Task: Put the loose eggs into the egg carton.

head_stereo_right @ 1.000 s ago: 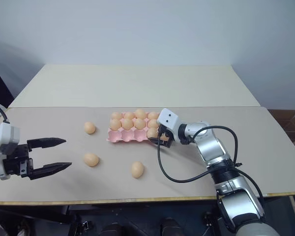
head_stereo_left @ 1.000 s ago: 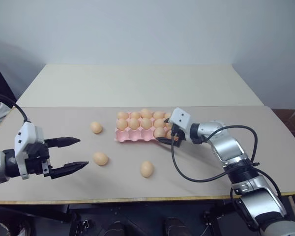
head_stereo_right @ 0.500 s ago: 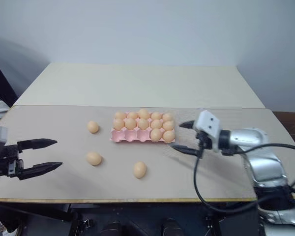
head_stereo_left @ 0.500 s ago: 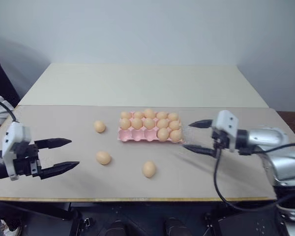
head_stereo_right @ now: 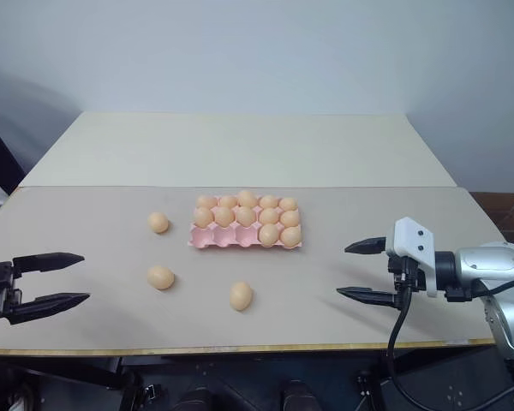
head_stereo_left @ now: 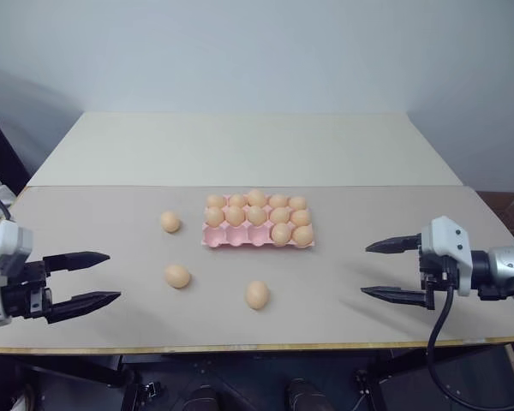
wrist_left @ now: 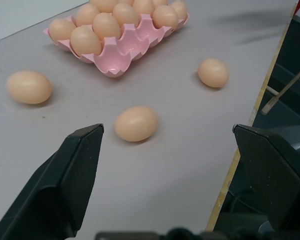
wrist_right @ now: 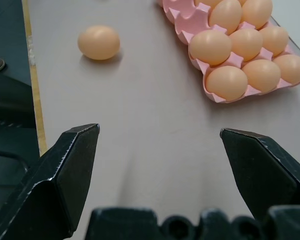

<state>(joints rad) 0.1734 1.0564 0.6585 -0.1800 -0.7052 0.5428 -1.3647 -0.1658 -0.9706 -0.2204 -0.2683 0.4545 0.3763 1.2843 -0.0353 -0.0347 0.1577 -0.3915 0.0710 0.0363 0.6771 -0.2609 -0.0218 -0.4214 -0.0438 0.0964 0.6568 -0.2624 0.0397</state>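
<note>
- The flat pink moulded egg carton sits near the middle of the grey worktop. Its back row of five cups and middle row of five cups are filled with tan eggs, and two more eggs sit at the right end of the front row, which leaves three front cups bare.
- Three smooth light-brown loose eggs lie on the worktop: one just to the left of the carton, one nearer the front edge on the left, and one in front of the carton.
- The left end effector hovers at the left side, black fingers spread wide and holding nothing; the left-front egg lies nearest to it.
- The right end effector hovers well to the right of the carton, fingers likewise wide apart and empty.
- Judged step: between placements, with three eggs left to fetch for three free cups.
- Next move calls for lowering one end effector over a loose egg, straddling it, and closing gently so the shell neither rolls away nor cracks.
</note>
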